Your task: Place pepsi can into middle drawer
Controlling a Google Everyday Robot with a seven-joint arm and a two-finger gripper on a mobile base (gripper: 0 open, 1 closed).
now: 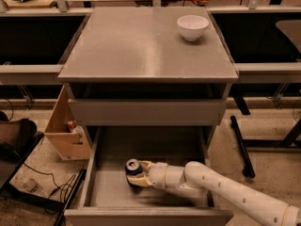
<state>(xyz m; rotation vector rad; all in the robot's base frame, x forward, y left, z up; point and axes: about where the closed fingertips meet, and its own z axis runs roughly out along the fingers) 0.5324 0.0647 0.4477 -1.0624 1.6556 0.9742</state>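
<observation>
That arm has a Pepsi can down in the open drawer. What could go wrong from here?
The hand grips the pepsi can low inside the middle drawer. If it lets go unevenly, the can might tip and roll. Lifting out, the arm could bump the closed drawer front above, or knock the can over.

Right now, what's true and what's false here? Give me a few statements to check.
The pepsi can is inside the open middle drawer. True.
The white bowl sits in that drawer. False: it stands on the cabinet top.
The hand is closed on the pepsi can. True.
The arm reaches in from the picture's left. False: it comes from the lower right.
</observation>
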